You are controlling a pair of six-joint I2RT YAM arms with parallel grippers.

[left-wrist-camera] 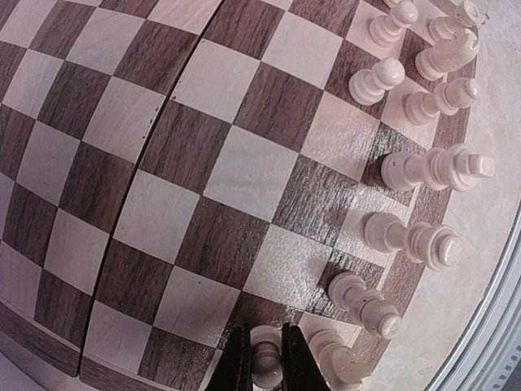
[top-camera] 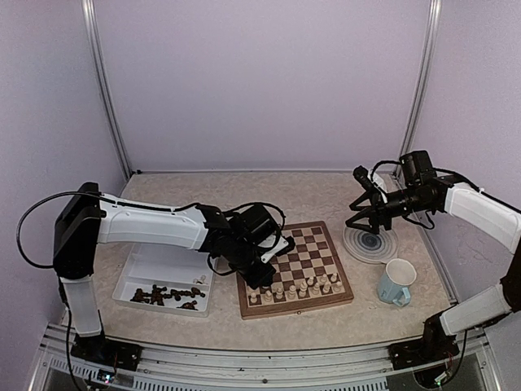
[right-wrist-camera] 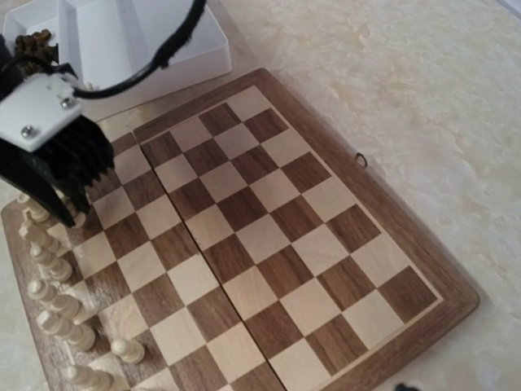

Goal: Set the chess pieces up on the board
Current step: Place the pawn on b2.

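At the board's [top-camera: 313, 248] 7 o'clock corner, the left fingers [left-wrist-camera: 244, 362] are clamping 1 cream piece [left-wrist-camera: 267, 368], probably seating it in the near ranks. Farther, at 3 o'clock, the right fingers [top-camera: 358, 218] are hanging apart by the plate [top-camera: 383, 248], out of the left arm's way.

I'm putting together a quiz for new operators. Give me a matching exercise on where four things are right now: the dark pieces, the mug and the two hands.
1 dark pieces
2 mug
3 left hand
4 right hand

A shut on a cream piece
B open, in the air by the round plate
C in the white tray
D on the table, right of the board

Pairs: 1-C, 2-D, 3-A, 4-B
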